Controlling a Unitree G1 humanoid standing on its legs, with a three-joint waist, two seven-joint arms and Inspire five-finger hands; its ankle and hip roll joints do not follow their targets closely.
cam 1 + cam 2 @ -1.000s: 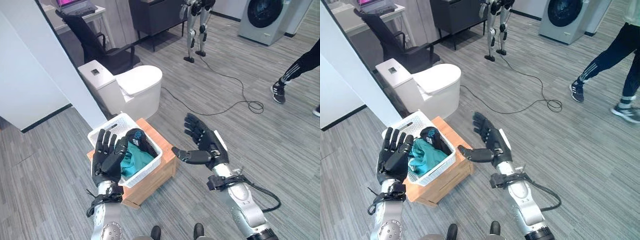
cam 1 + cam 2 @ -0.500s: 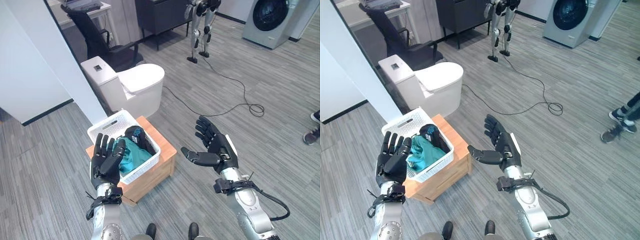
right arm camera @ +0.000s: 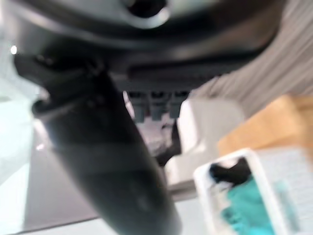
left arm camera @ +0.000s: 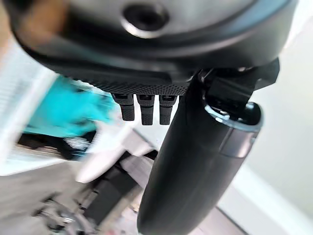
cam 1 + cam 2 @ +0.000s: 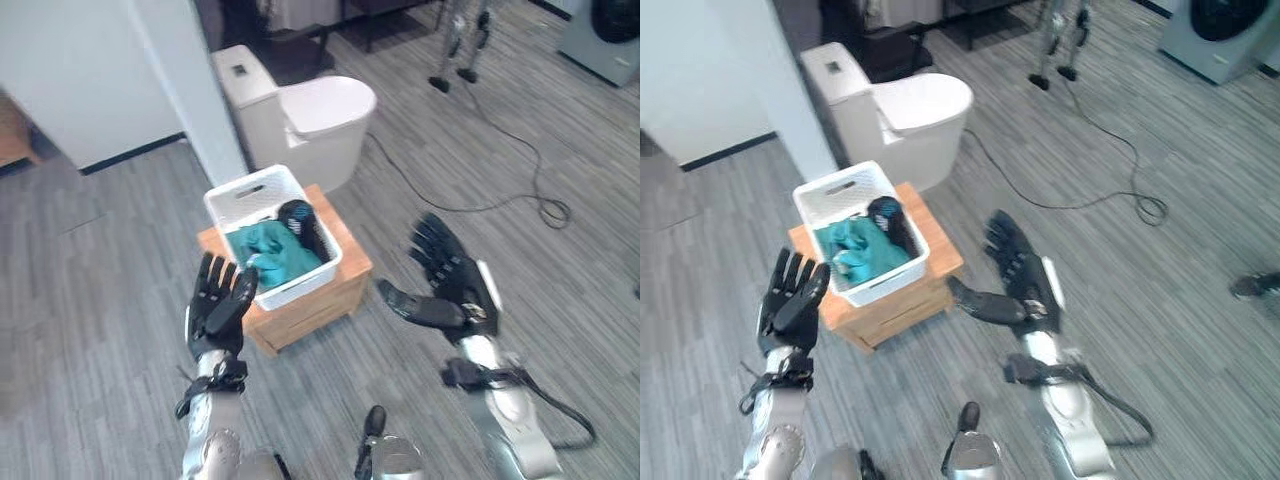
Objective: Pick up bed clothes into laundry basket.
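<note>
1. On the wooden crate [image 5: 300, 300], left of centre, the white laundry basket [image 5: 235, 195] is sitting with the teal bed clothes [image 5: 268, 250] and a dark garment [image 5: 303, 228] lying inside it.
2. The left hand [image 5: 218, 308] is hovering just near of the basket's near-left corner, fingers straight and spread wide, holding nothing.
3. The right hand [image 5: 450, 285] is hovering over the floor, to the right of the crate and apart from it, fingers wide and relaxed, thumb pointing left, holding nothing.
4. Compared with the pictures from a second ago, the whole scene is shifting: the basket, the crate and the white toilet [image 5: 310, 115] behind them are now showing farther up and more central. This indicates camera movement, not movement of the objects.
5. Both hands are keeping the same open, raised pose and the same places on either side of the crate.
6. Judgement: the clothes are already resting in the basket, so the task appears complete or nearly complete.
</note>
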